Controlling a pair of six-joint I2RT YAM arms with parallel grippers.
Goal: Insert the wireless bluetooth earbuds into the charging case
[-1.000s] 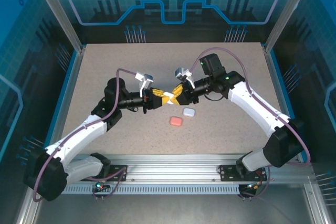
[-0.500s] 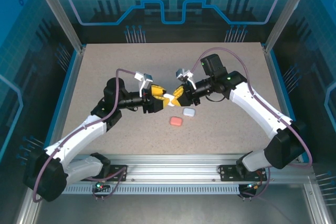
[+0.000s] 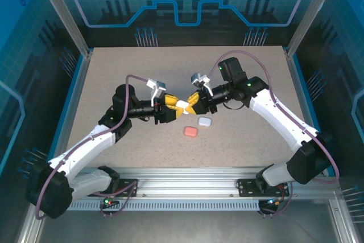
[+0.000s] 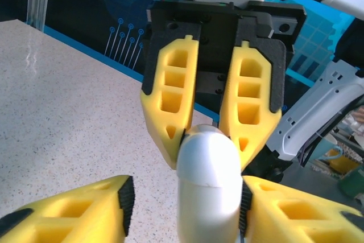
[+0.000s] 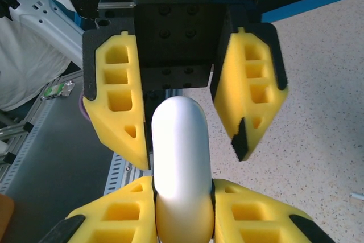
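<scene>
White and pebble-smooth, the charging case (image 4: 207,192) hangs in the air above the middle of the bench (image 3: 114,83), caught between the two hands, which face each other tip to tip. Its long axis runs straight from one wrist to the other, so each hand looks down the length of it.

The right hand (image 5: 182,189) has the case: both yellow foam fingers press flat against the sides of its end. The left hand (image 5: 190,157) is spread wider than the case and straddles the opposite end. One of its fingers lies against the shell or just beside it. The other stands clearly apart, so it grips nothing.

The coming move probably turns on that gap. The free end lies dead ahead of the left hand and between its fingers, so closing should be enough, with no reaching or turning. A faint seam crosses the shell near that end, which may be where the lid parts before any earbuds go in.

Below the hands a pink case (image 3: 191,131) and a pale case (image 3: 204,122) rest on the bench, near each other.
</scene>
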